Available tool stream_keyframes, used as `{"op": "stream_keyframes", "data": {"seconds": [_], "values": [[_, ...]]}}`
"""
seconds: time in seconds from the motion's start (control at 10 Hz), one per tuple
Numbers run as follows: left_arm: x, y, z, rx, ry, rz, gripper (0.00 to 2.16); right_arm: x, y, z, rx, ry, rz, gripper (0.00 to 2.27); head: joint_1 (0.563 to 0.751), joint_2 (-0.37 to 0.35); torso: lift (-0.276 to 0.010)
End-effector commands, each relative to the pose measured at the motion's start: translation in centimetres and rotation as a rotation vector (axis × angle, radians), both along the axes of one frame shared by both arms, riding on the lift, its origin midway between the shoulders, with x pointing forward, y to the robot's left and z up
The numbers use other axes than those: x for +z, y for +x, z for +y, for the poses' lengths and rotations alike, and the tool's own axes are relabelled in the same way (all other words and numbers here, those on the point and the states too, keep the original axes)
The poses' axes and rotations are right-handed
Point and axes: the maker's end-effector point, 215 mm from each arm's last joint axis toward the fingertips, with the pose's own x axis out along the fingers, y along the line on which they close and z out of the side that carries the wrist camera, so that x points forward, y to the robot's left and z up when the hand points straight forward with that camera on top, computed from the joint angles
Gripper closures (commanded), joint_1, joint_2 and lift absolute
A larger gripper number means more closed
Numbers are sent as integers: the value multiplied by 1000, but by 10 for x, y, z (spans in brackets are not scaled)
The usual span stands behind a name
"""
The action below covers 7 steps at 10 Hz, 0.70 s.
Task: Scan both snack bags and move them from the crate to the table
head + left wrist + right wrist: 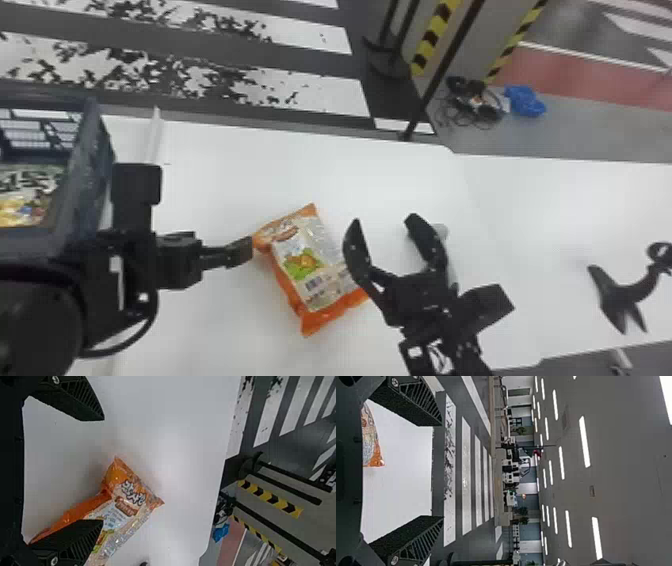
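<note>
Landmark: orange snack bag (324,250). The bag lies flat on the white table (225,170), outside the crate (90,165), with its barcode (314,284) facing up. The crate stands to the left of the bag. Glossy yellow packaging (19,212) lies in the crate; it is probably the second snack bag.

Gripper status:
- Left gripper (103,470): at the bag's left edge. Its fingers are spread and grasp nothing. Whether a fingertip touches the wrapper cannot be determined.
- Right gripper (384,218): at the bag's right edge. Its fingers are parted and empty.

A light grey device (620,295), possibly the scanner, is just to the right of the bag.

Step in hand: handling of the first bag at the table, judged to be either preparation for its scan or release after placement. Scan status cannot be confirmed from the bag's position alone.

Next move: if the scan is pending, keep the barcode exposed and present it to the reader; if the device is a handheld scanner, pick it up with the right gripper. If the scan is complete, direct the left gripper to the crate for the remaining item.

Caution: closing on the soft wrapper may crease the barcode. A sideways push may turn the bag.
</note>
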Motion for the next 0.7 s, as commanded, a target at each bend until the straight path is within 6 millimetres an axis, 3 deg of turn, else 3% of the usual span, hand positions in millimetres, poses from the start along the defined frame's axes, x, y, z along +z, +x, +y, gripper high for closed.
{"op": "stream_keyframes", "data": {"seconds": [0.0, 0.1, 0.2, 0.3, 0.4, 0.5, 0.6], "values": [[23, 4, 37, 81, 37, -94, 73, 0, 0, 4, 17, -8, -1, 178, 695, -240, -88], [32, 4, 63, 133, 48, -119, 73, -2, 1, 8, 27, -20, 0, 390, 695, -202, -88], [39, 6, 90, 183, 76, -156, 76, -2, 1, 15, 53, -42, -3, 765, 695, -159, -88], [43, 8, 117, 233, 118, -173, 76, -4, 2, 21, 67, -59, -3, 1477, 695, -113, -88], [54, 11, 136, 271, 132, -208, 80, -6, 3, 34, 97, -93, -1, 1690, 695, -89, -88], [75, 20, 152, 303, 132, -294, 80, -9, 3, 48, 147, -95, 0, 2071, 695, -35, -88], [103, 30, 171, 344, 141, -409, 80, -17, 6, 64, 180, -113, 21, 2246, 695, 21, -88]]}}
